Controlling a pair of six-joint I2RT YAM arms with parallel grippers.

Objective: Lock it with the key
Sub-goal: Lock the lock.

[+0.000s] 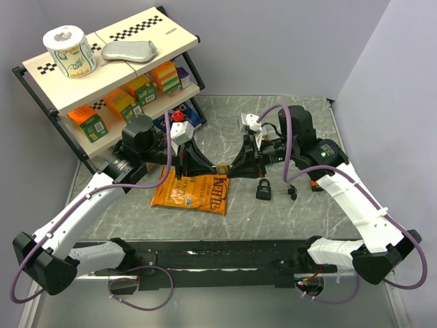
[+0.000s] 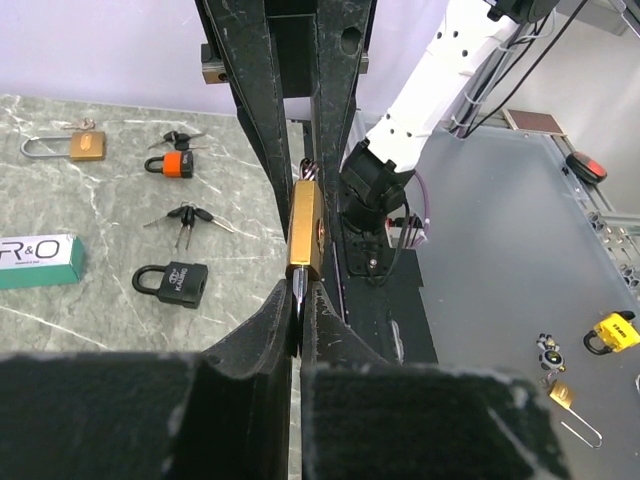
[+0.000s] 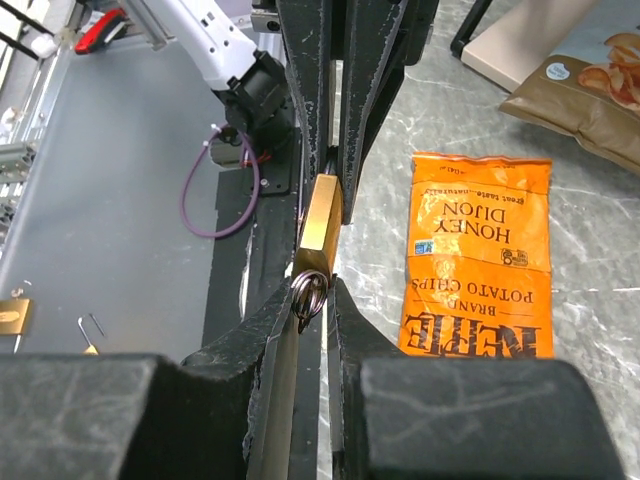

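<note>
Aloft, padlock and key were held

The padlock was pinched by the shut left gripper. The key, apparently inserted, was clamped by the right gripper; it was best turned slowly, kept coaxial.

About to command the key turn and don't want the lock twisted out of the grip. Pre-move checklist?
1. Left gripper shut on the thin end of the brass padlock: ok.
2. Right gripper closed at the opposite end, around the key ring: ok.
3. Key seated in the keyhole: cannot tell, the fingers hide it.
4. Shackle pushed home: cannot tell, hidden between the fingers.
5. Both grippers face each other in line along the padlock: ok.
6. Padlock held off the table, near the edge of the chips bag: ok.
</note>
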